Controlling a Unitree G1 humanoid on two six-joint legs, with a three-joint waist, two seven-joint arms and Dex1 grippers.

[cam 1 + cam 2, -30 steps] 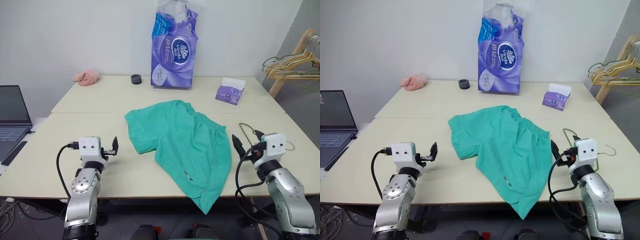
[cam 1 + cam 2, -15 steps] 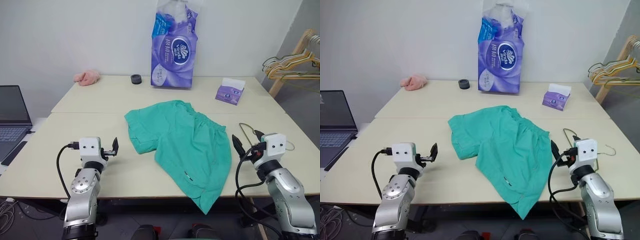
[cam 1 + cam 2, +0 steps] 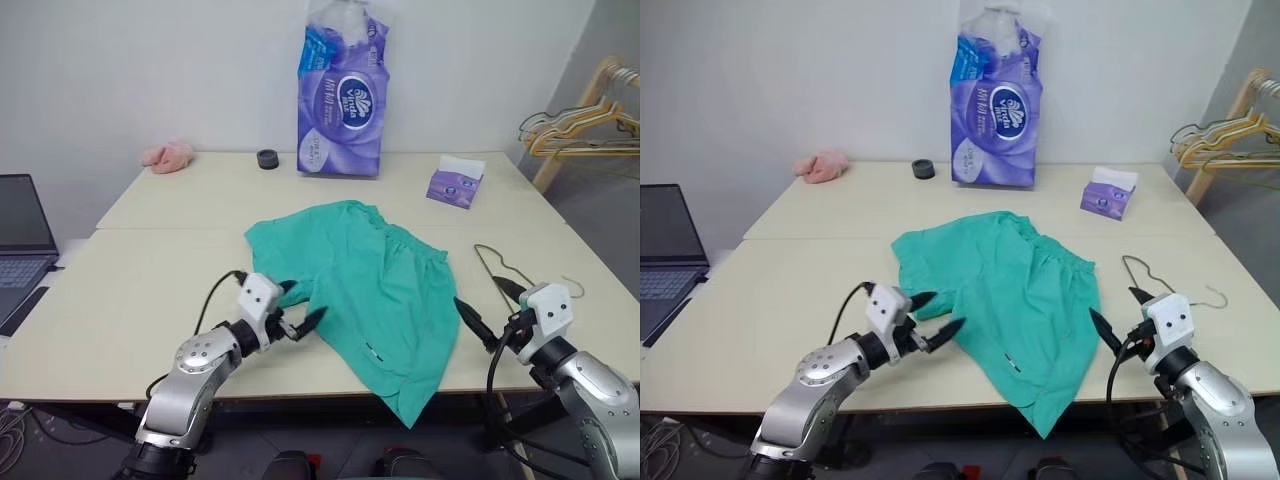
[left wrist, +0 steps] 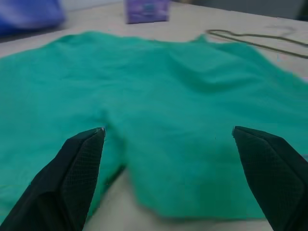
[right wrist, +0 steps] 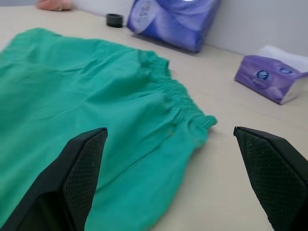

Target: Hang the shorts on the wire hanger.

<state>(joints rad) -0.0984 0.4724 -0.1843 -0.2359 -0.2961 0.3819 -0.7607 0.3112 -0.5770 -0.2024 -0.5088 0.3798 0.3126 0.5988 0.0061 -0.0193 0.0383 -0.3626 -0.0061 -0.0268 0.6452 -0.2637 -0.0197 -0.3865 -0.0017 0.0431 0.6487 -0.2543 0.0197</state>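
**Non-task items on and around the tables**

We note two pale tables (image 3: 130, 300) set edge to edge. At the far edge stands a tall purple pack of tissue rolls (image 3: 340, 95), upright against the white wall. Just beside it sits a small black round object (image 3: 267, 158), and further left a pink cloth (image 3: 168, 155) lies bunched. To the right of the pack, a purple tissue box (image 3: 452, 182) rests with a white sheet protruding. We record a laptop (image 3: 22, 235), open, off the tables' left side. Bunched gold and wooden hangers (image 3: 585, 110) hang at far right.
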